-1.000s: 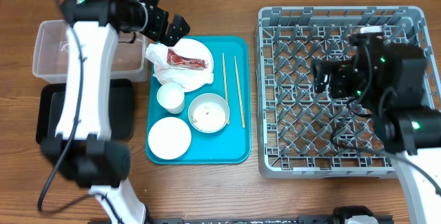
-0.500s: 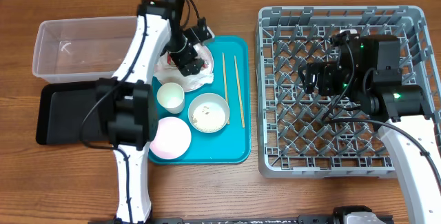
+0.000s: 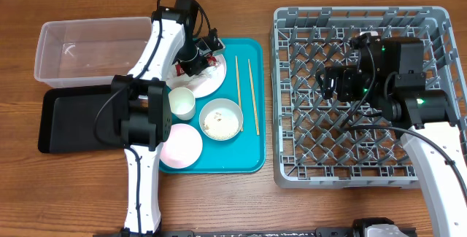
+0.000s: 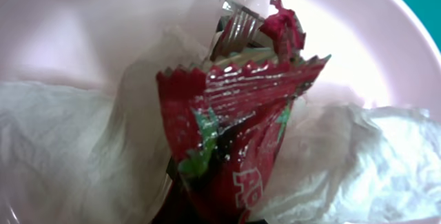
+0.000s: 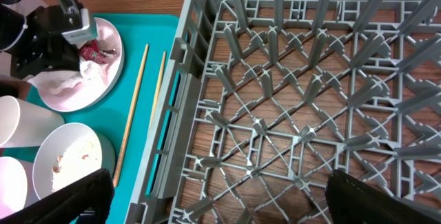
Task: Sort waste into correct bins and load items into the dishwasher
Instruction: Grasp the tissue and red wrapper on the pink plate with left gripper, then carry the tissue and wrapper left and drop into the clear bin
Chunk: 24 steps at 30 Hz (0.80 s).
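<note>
Left gripper (image 3: 198, 56) is set low over the far-left plate (image 3: 217, 82) on the teal tray (image 3: 252, 160). Its jaws appear closed on the red sauce packet (image 4: 234, 127), which is bunched upright off the tissue (image 4: 69, 162) under it. The fingers themselves are barely seen in the wrist view. The pinch is judged to be made so that the packet can be taken left to a bin.

Right gripper (image 5: 219, 182) is held spread wide and empty above the dish rack (image 3: 432, 20). It is presumably parked clear of the tray until dishes are freed.

Counted:
- Bins, two: clear tub (image 3: 87, 47) far left, black tray (image 3: 69, 124) on its near side. Nothing is made out in either.
- Plates, two: the second plate (image 3: 182, 146) is at the tray's near-left corner.
- Bowl (image 3: 237, 109), one, with rice scraps (image 3: 217, 124) inside.
- Cup (image 3: 180, 102), one.
- Chopsticks (image 3: 252, 91), two, laid parallel along the tray's right side.
- Packet, one.
- Tissue, one wad as far as can be told.
- Rack, one, nothing loaded.
</note>
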Each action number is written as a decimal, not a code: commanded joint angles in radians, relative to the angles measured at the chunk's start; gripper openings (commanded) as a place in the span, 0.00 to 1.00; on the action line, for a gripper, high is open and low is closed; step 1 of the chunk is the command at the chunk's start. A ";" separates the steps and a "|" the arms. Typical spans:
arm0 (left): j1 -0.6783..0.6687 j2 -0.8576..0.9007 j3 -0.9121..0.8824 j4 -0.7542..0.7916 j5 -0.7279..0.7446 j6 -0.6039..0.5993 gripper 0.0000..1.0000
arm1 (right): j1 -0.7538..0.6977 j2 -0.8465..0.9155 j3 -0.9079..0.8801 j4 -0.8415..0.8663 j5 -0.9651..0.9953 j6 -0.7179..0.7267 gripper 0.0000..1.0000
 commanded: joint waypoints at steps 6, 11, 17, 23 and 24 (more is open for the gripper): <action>0.051 -0.014 0.584 -0.248 0.022 -0.489 0.04 | -0.008 -0.002 0.024 0.002 0.009 0.003 1.00; 0.130 -0.048 0.784 -0.343 -0.042 -0.572 0.04 | -0.008 -0.002 0.024 0.002 0.008 0.003 1.00; 0.322 -0.039 0.748 -0.420 -0.132 -0.845 0.04 | -0.008 -0.002 0.024 0.002 0.005 0.028 1.00; 0.437 -0.035 0.516 -0.261 -0.132 -0.912 0.04 | -0.008 -0.002 0.024 0.001 0.005 0.030 1.00; 0.447 -0.035 0.472 -0.218 -0.131 -0.913 0.04 | -0.008 -0.002 0.024 0.002 0.005 0.030 1.00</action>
